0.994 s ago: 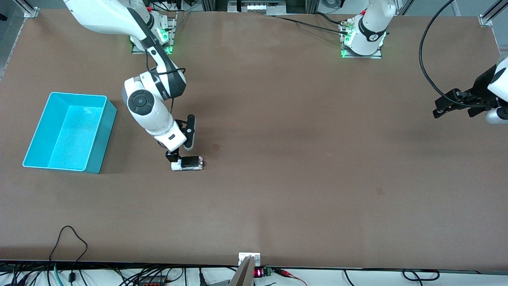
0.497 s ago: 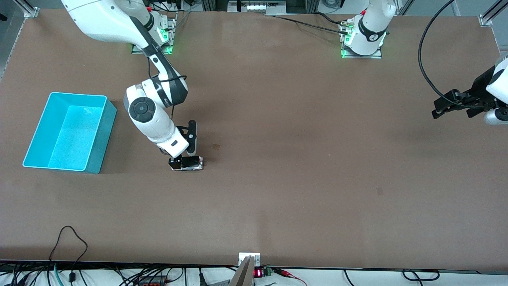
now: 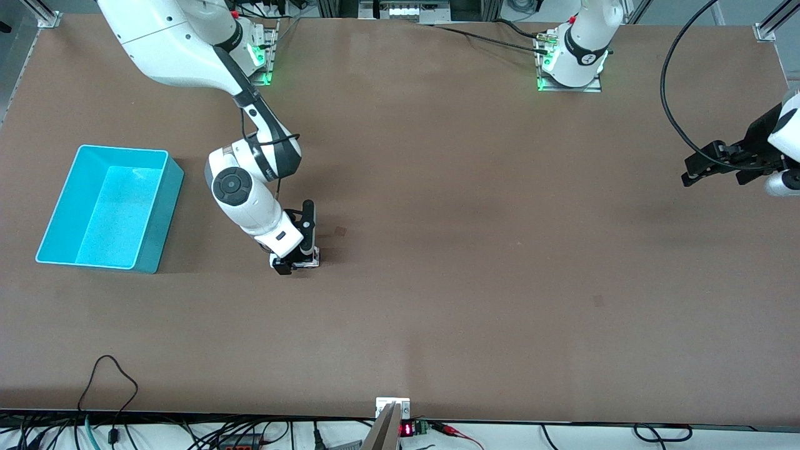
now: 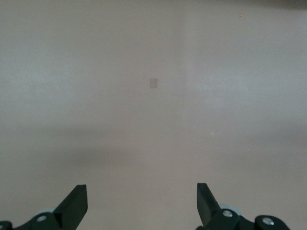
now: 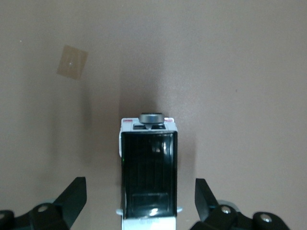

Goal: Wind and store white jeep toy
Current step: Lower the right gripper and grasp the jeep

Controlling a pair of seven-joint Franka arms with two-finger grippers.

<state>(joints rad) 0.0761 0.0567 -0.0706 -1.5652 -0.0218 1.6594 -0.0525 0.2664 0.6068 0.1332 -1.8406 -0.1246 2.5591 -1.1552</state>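
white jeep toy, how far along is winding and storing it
Early. Nothing looks finished: the white jeep toy sits on the table, outside the cyan bin toward the right arm's end. In hand: the right end effector is down over it, fingers open on either side, not gripping. Left: grasp, wind, drop it in the bin. The left end effector waits open over bare table at its own end.

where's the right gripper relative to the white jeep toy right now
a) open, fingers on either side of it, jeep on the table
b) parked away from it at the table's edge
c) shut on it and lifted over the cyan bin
a: in the right wrist view the right gripper is open, with the white jeep toy sitting on the table between its spread fingers, not lifted.
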